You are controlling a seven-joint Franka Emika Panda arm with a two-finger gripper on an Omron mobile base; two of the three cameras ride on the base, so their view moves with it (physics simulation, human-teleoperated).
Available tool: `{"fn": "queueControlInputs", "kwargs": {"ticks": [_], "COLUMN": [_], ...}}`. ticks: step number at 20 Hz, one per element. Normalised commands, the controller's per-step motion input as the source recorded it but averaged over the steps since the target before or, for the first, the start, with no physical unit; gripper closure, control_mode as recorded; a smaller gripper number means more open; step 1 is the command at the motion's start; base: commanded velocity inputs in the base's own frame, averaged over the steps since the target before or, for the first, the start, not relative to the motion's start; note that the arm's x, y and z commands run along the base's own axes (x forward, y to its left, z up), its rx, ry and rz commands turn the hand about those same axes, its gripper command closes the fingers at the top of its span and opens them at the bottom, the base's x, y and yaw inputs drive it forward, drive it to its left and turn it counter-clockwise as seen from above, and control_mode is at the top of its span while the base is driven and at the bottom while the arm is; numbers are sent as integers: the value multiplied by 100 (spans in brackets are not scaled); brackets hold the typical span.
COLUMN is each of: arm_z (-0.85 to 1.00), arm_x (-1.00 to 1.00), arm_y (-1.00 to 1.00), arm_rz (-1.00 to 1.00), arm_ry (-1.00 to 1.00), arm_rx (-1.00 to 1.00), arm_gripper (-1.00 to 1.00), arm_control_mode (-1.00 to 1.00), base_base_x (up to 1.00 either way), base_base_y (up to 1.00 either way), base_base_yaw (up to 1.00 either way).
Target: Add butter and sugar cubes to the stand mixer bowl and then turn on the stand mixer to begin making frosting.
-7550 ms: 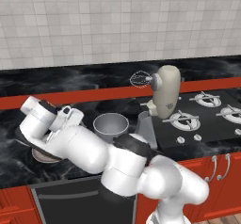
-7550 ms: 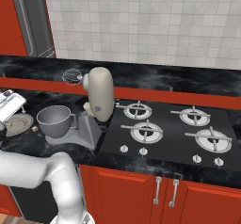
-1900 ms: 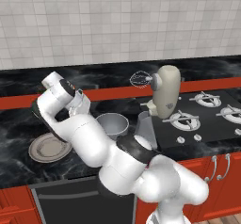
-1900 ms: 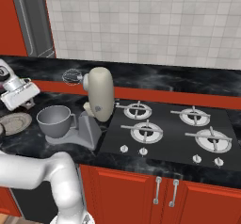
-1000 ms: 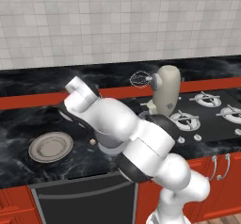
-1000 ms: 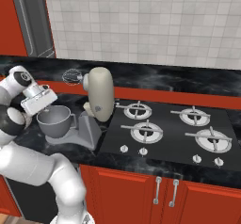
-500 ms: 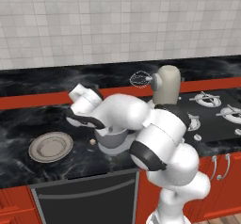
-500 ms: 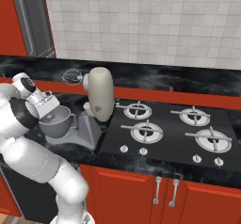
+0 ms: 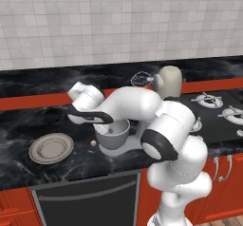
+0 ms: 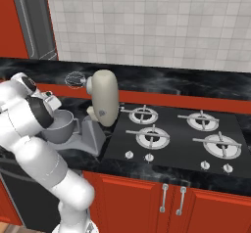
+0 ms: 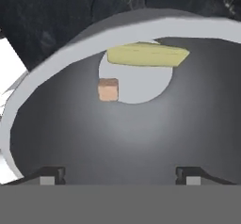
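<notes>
My gripper [image 11: 120, 173] hangs open just above the stand mixer bowl [image 11: 141, 133], and nothing sits between its fingertips. On the bowl's floor lie the yellow butter [image 11: 147, 55] and one tan sugar cube [image 11: 108, 89]. In the left base view the gripper [image 9: 104, 124] points down into the grey bowl [image 9: 114, 136]. A second sugar cube [image 9: 93, 143] rests on the counter just left of the bowl. The stand mixer [image 9: 168, 80] rises behind, its head tilted up and its whisk [image 9: 141, 79] in the air. From the right I see the bowl [image 10: 59, 128] and the mixer [image 10: 104, 99].
A flat grey plate [image 9: 51, 147] lies on the black counter left of the bowl. A gas hob [image 10: 171, 134] with several burners fills the counter right of the mixer. A tiled wall stands behind, and red cabinets sit below.
The arm has swung right from over the plate to above the bowl and has risen a little, close to its rim. The jaws now stand wide apart.
</notes>
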Motion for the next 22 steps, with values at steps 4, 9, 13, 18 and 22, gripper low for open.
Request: {"fn": "queueControlInputs", "kwargs": {"ticks": [4, 9, 13, 18, 22], "arm_z": [74, 53, 1, 0, 0], "arm_x": [-20, -70, -83, -50, -3], "arm_y": [0, 20, 37, 44, 30], "arm_rz": [0, 0, 7, 11, 13], "arm_ry": [-8, -3, 0, 0, 0], "arm_rx": [3, 1, 0, 0, 0], "arm_gripper": [-100, -100, -100, -100, -100], "arm_control_mode": [-100, -100, -100, -100, -100], "base_base_x": [0, 0, 0, 0, 0], "base_base_y": [0, 0, 0, 0, 0], "base_base_yaw": [0, 0, 0, 0, 0]}}
